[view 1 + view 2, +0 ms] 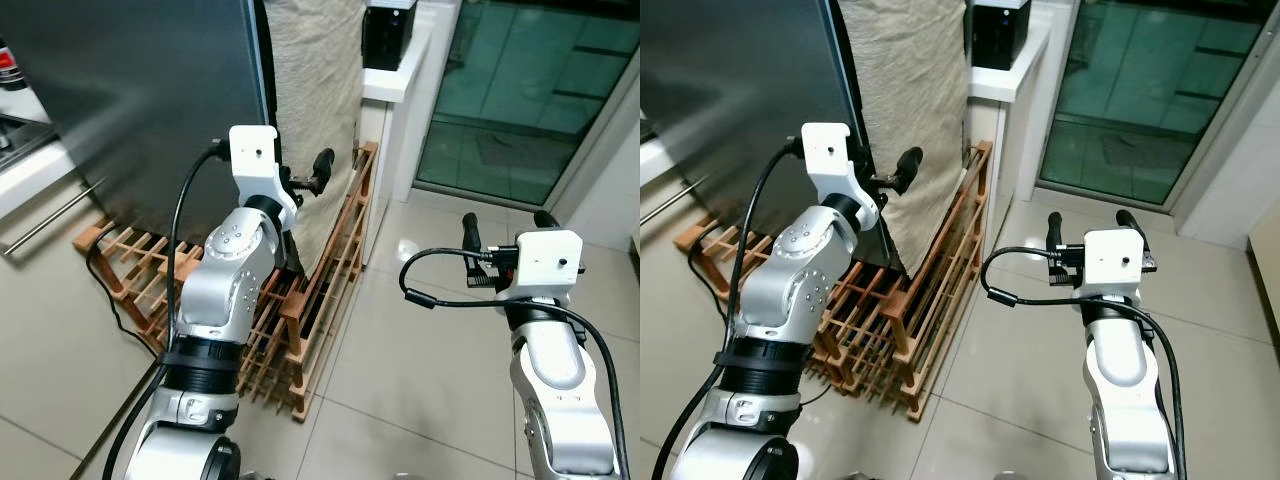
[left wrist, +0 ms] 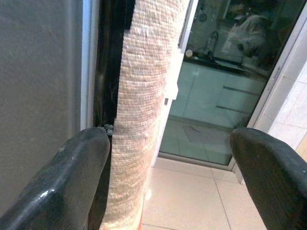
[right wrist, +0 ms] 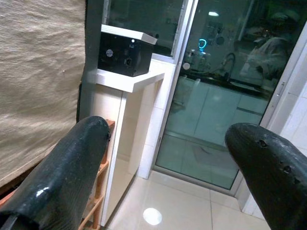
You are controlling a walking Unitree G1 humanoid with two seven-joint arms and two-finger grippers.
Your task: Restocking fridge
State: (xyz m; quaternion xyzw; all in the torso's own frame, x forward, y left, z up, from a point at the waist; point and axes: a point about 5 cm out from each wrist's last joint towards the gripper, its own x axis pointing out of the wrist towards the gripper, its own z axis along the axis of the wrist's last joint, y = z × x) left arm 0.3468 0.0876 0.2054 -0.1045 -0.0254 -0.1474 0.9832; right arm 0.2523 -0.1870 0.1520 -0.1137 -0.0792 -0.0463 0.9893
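The dark grey fridge [image 1: 130, 100] fills the upper left, its door shut. My left gripper [image 1: 305, 180] is raised at the door's right edge and stands open. In the left wrist view one finger [image 2: 72, 177] lies against the black seam beside the grey door [image 2: 38, 96], and the other finger [image 2: 273, 167] is out in free air. A beige woven cloth [image 2: 144, 96] hangs between them. My right gripper [image 1: 506, 222] is open with nothing in it, held over the tiled floor to the right.
A wooden slatted rack [image 1: 320, 290] leans on the floor below the fridge and cloth. A black box [image 1: 388, 35] sits on a white ledge [image 1: 395, 85]. A glass sliding door [image 1: 520, 90] closes the far right. A counter edge [image 1: 30, 170] juts in at left.
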